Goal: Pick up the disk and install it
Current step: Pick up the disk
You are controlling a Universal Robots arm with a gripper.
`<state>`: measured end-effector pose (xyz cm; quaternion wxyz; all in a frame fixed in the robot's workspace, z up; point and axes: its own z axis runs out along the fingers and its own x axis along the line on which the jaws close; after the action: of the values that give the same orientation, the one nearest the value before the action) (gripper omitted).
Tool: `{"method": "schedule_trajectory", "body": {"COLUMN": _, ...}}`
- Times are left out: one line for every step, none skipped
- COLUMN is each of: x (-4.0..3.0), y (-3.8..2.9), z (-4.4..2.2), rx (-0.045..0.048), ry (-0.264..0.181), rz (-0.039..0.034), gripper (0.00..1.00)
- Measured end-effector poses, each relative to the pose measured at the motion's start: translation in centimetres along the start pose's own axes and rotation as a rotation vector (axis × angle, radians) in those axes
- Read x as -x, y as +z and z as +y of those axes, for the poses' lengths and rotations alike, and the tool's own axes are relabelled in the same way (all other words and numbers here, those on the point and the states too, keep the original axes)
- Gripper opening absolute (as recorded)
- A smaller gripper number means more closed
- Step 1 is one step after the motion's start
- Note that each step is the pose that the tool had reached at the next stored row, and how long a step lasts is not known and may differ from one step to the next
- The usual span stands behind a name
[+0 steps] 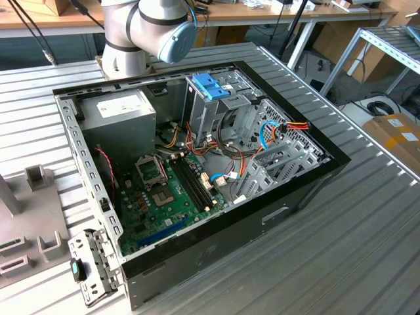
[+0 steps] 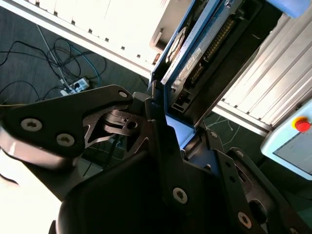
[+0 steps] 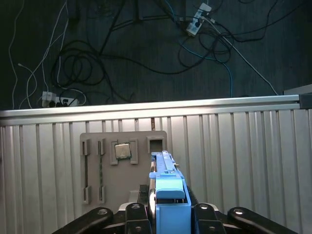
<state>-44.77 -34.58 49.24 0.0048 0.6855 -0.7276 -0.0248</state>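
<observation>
Blue plastic rails frame the disk (image 3: pixel 168 192), which the pincer (image 3: pixel 168 214) clamps between its two fingers, edge-on, in the air over the ribbed metal surface (image 3: pixel 243 146) and a grey holder plate (image 3: pixel 124 138) carrying a processor chip (image 3: pixel 122 151). Gripping the narrow carrier edges, I judge, keeps the dark flat faces free. In the exterior view the open computer case (image 1: pixel 275 216) lies on its side, lid off, giving access from above. Print on the disk's face is too slanted to read.

No readable text; print on power supply label (image 1: pixel 119 107) illegible.
</observation>
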Motion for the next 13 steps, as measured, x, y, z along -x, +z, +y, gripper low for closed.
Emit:
{"method": "schedule_trajectory", "body": {"x": 0.00, "y": -0.08, "z": 0.00, "rx": 0.0001, "ry": 0.000, "rz": 0.0000, "gripper": 0.37}}
{"method": "schedule_trajectory", "body": {"x": 0.00, "y": -0.13, "z": 0.00, "rx": 0.0000, "ry": 0.000, "rz": 0.0000, "gripper": 0.37}}
{"method": "schedule_trajectory", "body": {"x": 0.00, "y": -0.22, "z": 0.01, "rx": 0.0000, "ry": 0.000, "rz": 0.0000, "gripper": 0.37}}
{"method": "schedule_trajectory", "body": {"x": 0.01, "y": -0.35, "z": 0.02, "rx": 0.0000, "ry": 0.000, "rz": 0.0000, "gripper": 0.37}}
{"method": "schedule_trajectory", "body": {"x": 0.01, "y": -0.43, "z": 0.02, "rx": 0.0000, "ry": 0.000, "rz": 0.0000, "gripper": 0.37}}
{"method": "schedule_trajectory", "body": {"x": 0.01, "y": -0.50, "z": 0.02, "rx": 0.0000, "ry": 0.000, "rz": 0.0000, "gripper": 0.37}}
{"method": "schedule_trajectory", "body": {"x": 0.02, "y": -0.65, "z": 0.03, "rx": 0.0000, "ry": 0.000, "rz": 0.0000, "gripper": 0.37}}
{"method": "schedule_trajectory", "body": {"x": 0.02, "y": -0.73, "z": 0.03, "rx": 0.0000, "ry": 0.000, "rz": 0.0000, "gripper": 0.37}}
{"method": "schedule_trajectory", "body": {"x": 0.02, "y": -0.83, "z": 0.04, "rx": 0.0000, "ry": 0.000, "rz": 0.0000, "gripper": 0.37}}
{"method": "schedule_trajectory", "body": {"x": 0.02, "y": -0.92, "z": 0.04, "rx": 0.0000, "ry": 0.000, "rz": 0.0000, "gripper": 0.37}}
{"method": "schedule_trajectory", "body": {"x": 0.03, "y": -1.00, "z": 0.04, "rx": 0.0000, "ry": 0.000, "rz": 0.0000, "gripper": 0.37}}
{"method": "schedule_trajectory", "body": {"x": 0.03, "y": -1.10, "z": 0.05, "rx": -0.0001, "ry": 0.000, "rz": 0.0000, "gripper": 0.37}}
{"method": "schedule_trajectory", "body": {"x": 0.03, "y": -1.17, "z": 0.05, "rx": 0.0000, "ry": 0.000, "rz": 0.0000, "gripper": 0.37}}
